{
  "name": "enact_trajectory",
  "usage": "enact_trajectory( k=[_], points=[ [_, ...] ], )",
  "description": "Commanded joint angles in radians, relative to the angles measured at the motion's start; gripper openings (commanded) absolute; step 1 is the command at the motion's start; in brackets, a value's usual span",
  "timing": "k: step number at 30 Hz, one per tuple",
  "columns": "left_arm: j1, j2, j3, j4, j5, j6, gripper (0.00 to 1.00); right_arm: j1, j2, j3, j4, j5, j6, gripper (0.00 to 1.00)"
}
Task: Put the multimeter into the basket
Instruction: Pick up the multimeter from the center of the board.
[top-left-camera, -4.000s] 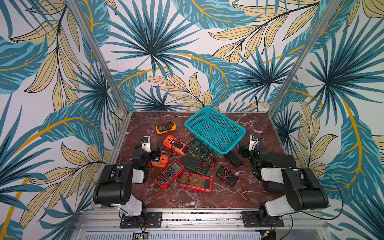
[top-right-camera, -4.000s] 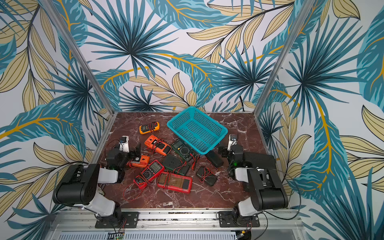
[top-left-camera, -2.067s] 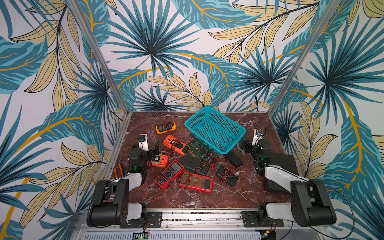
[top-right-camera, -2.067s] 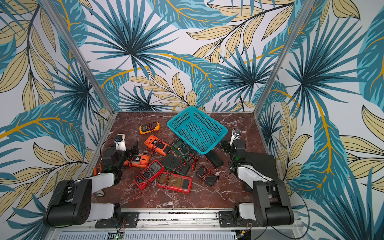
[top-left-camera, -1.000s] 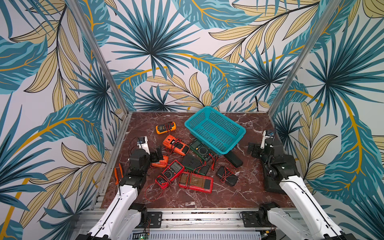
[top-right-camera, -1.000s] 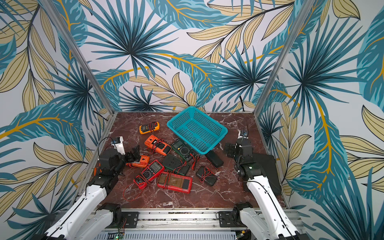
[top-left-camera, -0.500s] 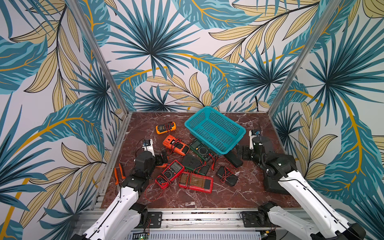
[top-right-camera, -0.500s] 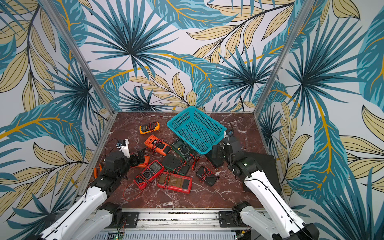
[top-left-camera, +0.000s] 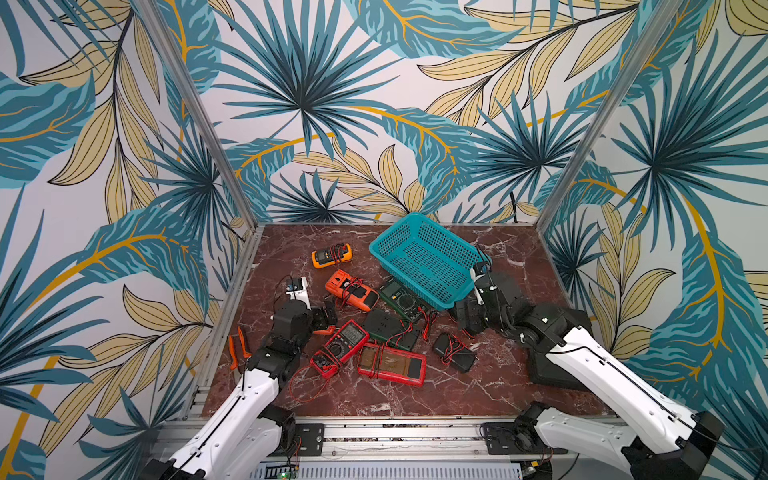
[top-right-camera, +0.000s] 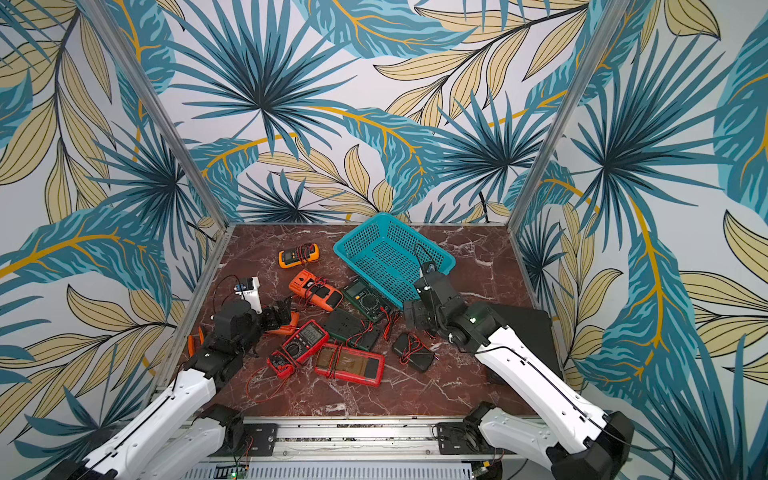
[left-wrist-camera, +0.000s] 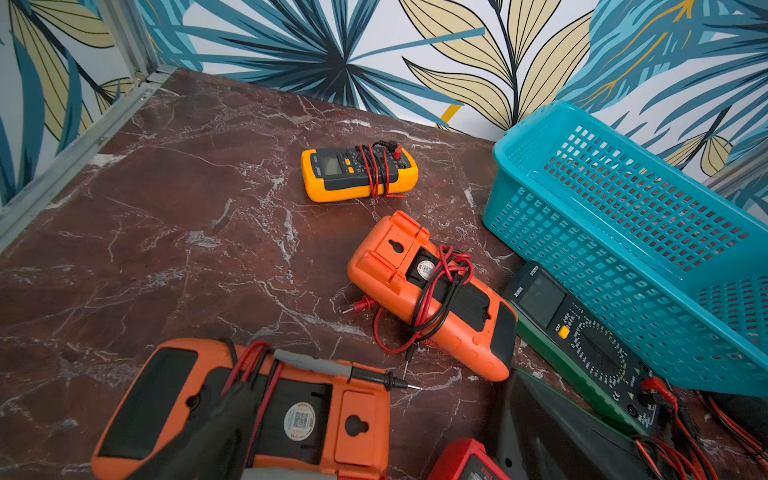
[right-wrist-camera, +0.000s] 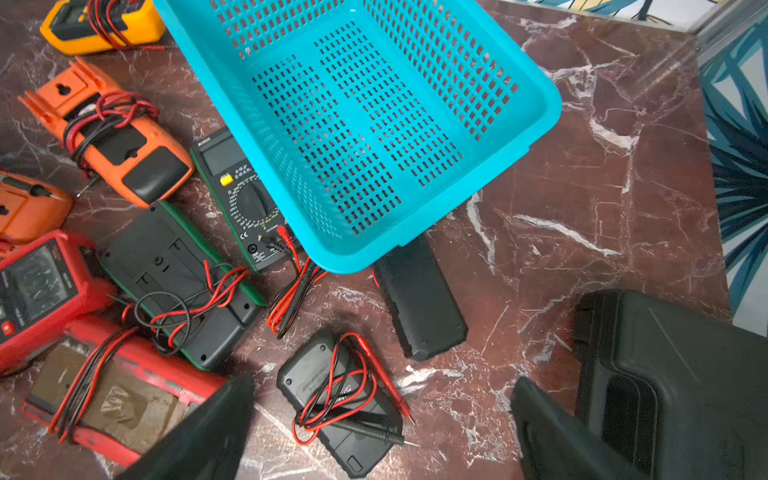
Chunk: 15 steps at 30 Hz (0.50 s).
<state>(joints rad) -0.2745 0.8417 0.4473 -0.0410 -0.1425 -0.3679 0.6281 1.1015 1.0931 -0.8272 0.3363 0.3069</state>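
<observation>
Progress so far: basically zero. No meter is in the basket, and all of them lie on the maroon marble table.

Closest to the robot's base sit a flat red multimeter, a smaller red meter with its dial up, and a small black meter lying face down with red leads wound around it.

Just past those, the left gripper hangs with its jaws spread wide and nothing between them. It's right over an orange meter that lies back-up; can't tell if a finger touches it.

The right gripper is just as wide and empty, low by the basket's near corner. In the right wrist view its fingers frame that small black meter.

My guess is both arms are only lining up a pick, so grab, lift, carry and drop are all left.

Further back are a dark green meter and a long black meter, both partly tucked under the near rim of the basket. It's teal, mesh all over and empty, and it sits toward the back of the table, right of centre.

Farthest out, a yellow meter lies alone.
</observation>
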Motion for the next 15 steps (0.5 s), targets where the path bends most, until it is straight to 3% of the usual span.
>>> enact_trajectory(
  k=[1,15],
  points=[
    [-0.003,-0.003,0.037,0.007,-0.009,-0.006,1.0,0.032,0.039,0.033,-0.079,0.004,0.004,1.0],
    [-0.003,-0.008,0.034,0.012,-0.027,-0.012,1.0,0.106,0.218,0.073,-0.173,-0.109,-0.039,0.99]
  ],
)
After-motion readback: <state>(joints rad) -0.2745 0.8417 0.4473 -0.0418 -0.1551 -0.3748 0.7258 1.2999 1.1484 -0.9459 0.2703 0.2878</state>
